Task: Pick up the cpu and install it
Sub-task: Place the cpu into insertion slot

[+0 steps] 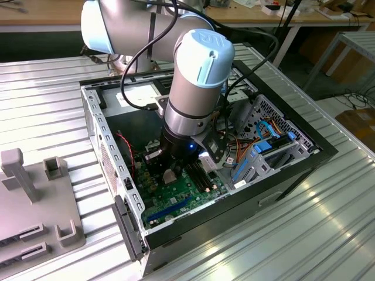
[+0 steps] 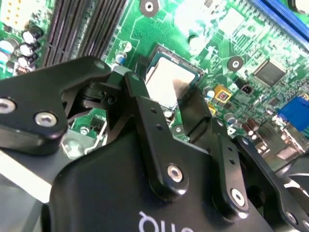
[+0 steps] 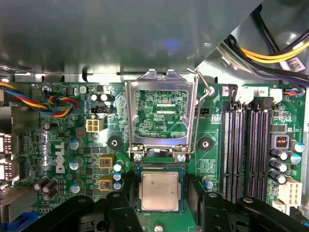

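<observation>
**A:** Cpu first: where is it?

**B:** Let me work inward. A ribbed metal table carries an open computer case. A grey fixture lies well apart from it, on the exterior view's left. The arm reaches down into the case, over the green circuit board.

**A:** And on the board itself?

**B:** In the first wrist view the metal retention frame is swung open, just beside the socket. The memory slots run along one side. The cpu, silver face up, sits squarely within the socket's outline.

**A:** Fully seated?

**B:** I cannot tell whether it rests in the socket or hangs just above it.

**A:** What about the pincer?

**B:** It straddles the chip closely in both wrist views. Whether it is clenched on the cpu or has released it, I cannot tell.
</observation>
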